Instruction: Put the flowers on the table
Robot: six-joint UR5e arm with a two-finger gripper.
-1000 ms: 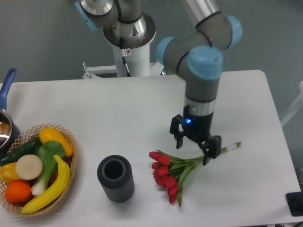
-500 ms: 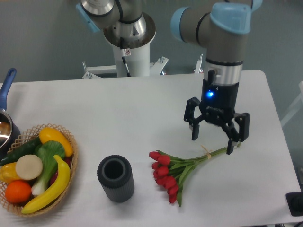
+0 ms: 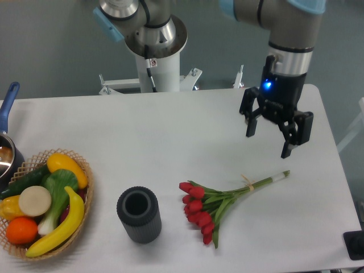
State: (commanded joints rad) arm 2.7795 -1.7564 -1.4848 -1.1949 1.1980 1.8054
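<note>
Step in hand: we judge the release done, since the flowers [image 3: 219, 199] lie flat on the bench [image 3: 170, 131] and what remains is to clear the tool [image 3: 277, 136] away.
Tool state: its two fingers stand spread apart with nothing between them, and it hangs above the bench, free of everything.
Flowers: they lie below the tool and to its left in the picture, nearer the camera; stem ends point toward the tool, red heads away from it.
Contact: tool and flowers are apart; the stem tip lies under the nearer finger but with clear air between.
Doing it well: we would take the tool straight up and back, away from the stems, so no finger snags the thin tie or drags the bunch.
Also: we would keep the fingers spread until well clear, and steer away from the cup [image 3: 139, 215], which stands farther left of the tool, past the flower heads.
Count, flowers: one bunch; we make out about ten red heads, though they overlap and the exact number is hard to tell.
Count, cup: one dark cylinder, upright, open at the top.
Count, basket [image 3: 85, 213]: one, far from the tool, holding mixed fruit and vegetables.
Count, pan [image 3: 7, 142]: one, partly cut off at the picture's edge.
</note>
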